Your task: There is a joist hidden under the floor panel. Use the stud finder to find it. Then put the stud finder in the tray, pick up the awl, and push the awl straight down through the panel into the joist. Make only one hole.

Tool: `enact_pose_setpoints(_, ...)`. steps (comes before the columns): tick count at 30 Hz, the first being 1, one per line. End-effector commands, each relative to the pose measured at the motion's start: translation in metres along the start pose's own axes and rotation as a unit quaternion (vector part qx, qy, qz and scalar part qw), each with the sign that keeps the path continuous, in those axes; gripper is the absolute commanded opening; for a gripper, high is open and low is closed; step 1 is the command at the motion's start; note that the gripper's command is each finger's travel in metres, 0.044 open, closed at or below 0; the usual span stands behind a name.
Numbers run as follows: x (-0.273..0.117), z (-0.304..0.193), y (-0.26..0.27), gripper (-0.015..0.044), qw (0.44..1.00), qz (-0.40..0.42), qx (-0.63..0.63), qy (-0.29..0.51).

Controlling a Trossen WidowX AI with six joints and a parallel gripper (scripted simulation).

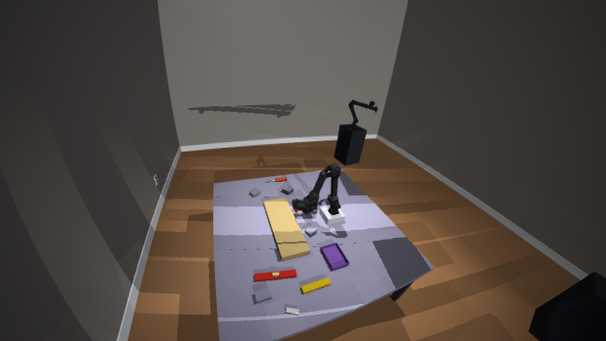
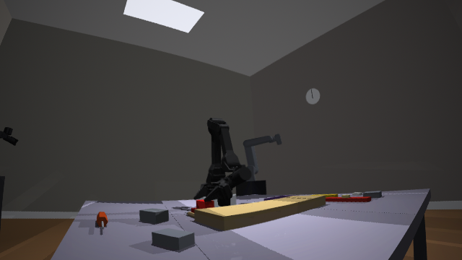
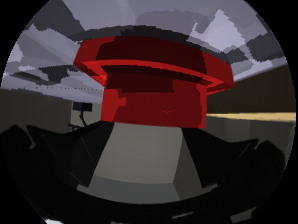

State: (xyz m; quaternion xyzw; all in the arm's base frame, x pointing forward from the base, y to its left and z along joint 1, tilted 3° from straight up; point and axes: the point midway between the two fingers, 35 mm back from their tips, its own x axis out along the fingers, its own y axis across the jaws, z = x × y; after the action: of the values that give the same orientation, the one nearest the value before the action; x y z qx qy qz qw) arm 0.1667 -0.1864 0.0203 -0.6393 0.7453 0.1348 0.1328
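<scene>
The tan floor panel (image 1: pixel 279 224) (image 2: pixel 263 212) lies on the table. The red stud finder (image 2: pixel 205 204) (image 3: pixel 155 102) is beside the panel's far part, on the arm's side, with its wide flange away from the fingers in the wrist view. My gripper (image 1: pixel 294 205) (image 2: pixel 201 198) (image 3: pixel 149 123) is open and low, its fingertips at the narrower end of the stud finder, not clamped on it. The purple tray (image 1: pixel 334 256) is empty, near the panel's near end. An orange-handled tool (image 1: pixel 281 179) (image 2: pixel 102 219) with a thin metal shaft, seemingly the awl, lies at the far edge. The joist is hidden.
Grey blocks (image 1: pixel 255 192) (image 1: pixel 287 189) (image 1: pixel 311 231) (image 1: pixel 262 296) lie around the panel. A red level (image 1: pixel 287 274), a yellow bar (image 1: pixel 315 285) and a small white piece (image 1: pixel 292 311) lie at the near end. The arm's white base (image 1: pixel 332 215) stands right of the panel.
</scene>
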Motion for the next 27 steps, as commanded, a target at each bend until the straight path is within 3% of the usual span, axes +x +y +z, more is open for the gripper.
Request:
enact_pose_setpoints(1,-0.002,-0.001,-0.002,0.044,1.0,-0.001,0.004,0.001)
enact_pose_setpoints(27,-0.019,-0.001,-0.002,0.044,1.0,0.0,0.004,0.0)
